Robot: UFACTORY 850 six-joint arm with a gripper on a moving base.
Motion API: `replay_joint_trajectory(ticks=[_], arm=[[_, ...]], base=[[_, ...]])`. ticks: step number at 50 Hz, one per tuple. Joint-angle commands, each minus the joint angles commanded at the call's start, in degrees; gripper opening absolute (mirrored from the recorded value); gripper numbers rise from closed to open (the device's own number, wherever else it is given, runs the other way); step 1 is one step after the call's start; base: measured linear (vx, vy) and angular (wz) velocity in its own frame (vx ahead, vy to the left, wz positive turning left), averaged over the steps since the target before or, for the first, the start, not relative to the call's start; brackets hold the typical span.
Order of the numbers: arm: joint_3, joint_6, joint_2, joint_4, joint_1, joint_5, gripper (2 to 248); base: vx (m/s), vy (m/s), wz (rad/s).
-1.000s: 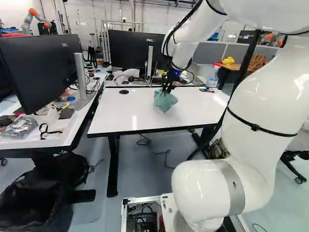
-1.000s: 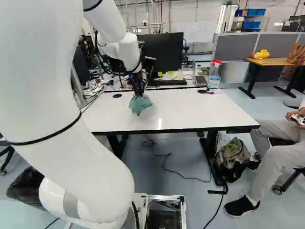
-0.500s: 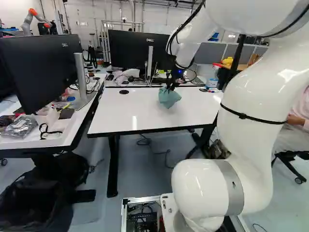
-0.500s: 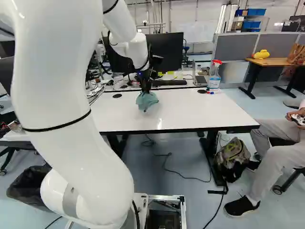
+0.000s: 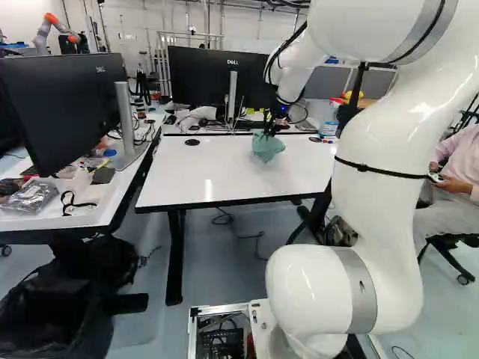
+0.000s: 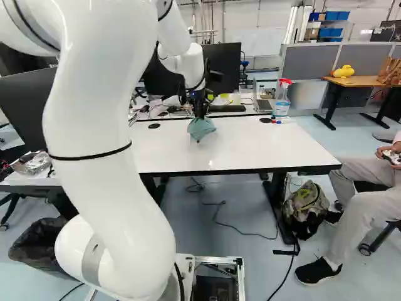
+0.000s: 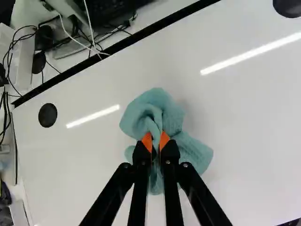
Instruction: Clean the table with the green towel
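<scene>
Over the near edge of the table, the white arm leans in from the base, bent so that its wrist points down; presumably this lets the tool work from above. Table: white top, dark rim. Beyond its far edge stands a monitor, behind the work rather than on the surface to be wiped. Spray bottle upright by the far right corner; cannot tell on which side of the edge its foot rests. Likely parked there for cleaning, off the middle. Green towel: over the table, nearer the far edge than the near one, about midway between the side edges. Gripper clenched on the towel, a gathered fold pinched between its orange pads, the rest bunched ahead of and under them. Reason, as judged: a pinch at the middle leaves loose cloth all round as a soft wiping pad and shields the top from the hard tips. Contact pressure cannot be read. Pens lie near the far right corner; a sweep that way could push them. Step in hand, judged: wiping; next stroke should keep the cloth flat and reach the edges.
</scene>
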Motion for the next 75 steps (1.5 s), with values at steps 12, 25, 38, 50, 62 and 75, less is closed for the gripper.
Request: replay_joint_trajectory(ticks=[12,25,38,50,62,75], arm=[[-3.6,0.0,-2.9,0.0,-1.2,0.0,38],[-7.6,0.0,-6.2,0.0,-2.4,0.0,38],[-11.6,0.0,-9.3,0.0,-3.6,0.0,38],[-15.3,0.0,-12.1,0.0,-4.8,0.0,38],[-19.0,0.0,-14.9,0.0,-5.8,0.0,38],[-23.1,0.0,-17.9,0.0,-7.2,0.0,38]], base=[[0.0,0.0,0.0],[0.0,0.0,0.0],[0.0,0.0,0.0],[0.0,0.0,0.0],[0.0,0.0,0.0],[0.0,0.0,0.0]])
